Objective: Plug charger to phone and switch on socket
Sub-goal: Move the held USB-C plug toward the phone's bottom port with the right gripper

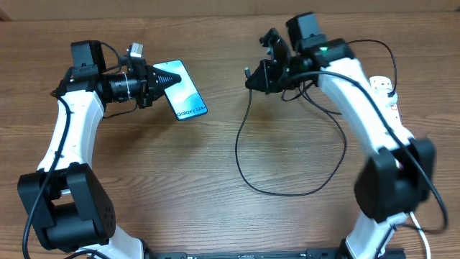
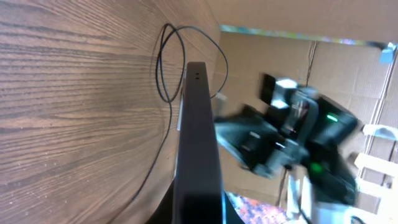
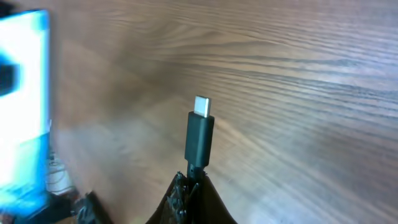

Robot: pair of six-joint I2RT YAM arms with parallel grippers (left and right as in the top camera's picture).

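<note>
The phone (image 1: 183, 91), its light-blue screen lit, is held off the table by my left gripper (image 1: 159, 80), which is shut on its left end. In the left wrist view the phone (image 2: 198, 137) shows edge-on, its port end pointing toward the table's front. My right gripper (image 1: 253, 78) is shut on the charger just behind its connector tip (image 3: 199, 134), which points toward the table's back edge. The black cable (image 1: 248, 173) loops down over the table and back up to the right. The white socket (image 1: 388, 97) lies at the far right, mostly hidden behind the right arm.
Brown cardboard walls stand beyond the table's back edge (image 2: 261, 56). The wood tabletop (image 1: 215, 216) lies between the two arm bases. A gap of open table separates the phone and the connector tip.
</note>
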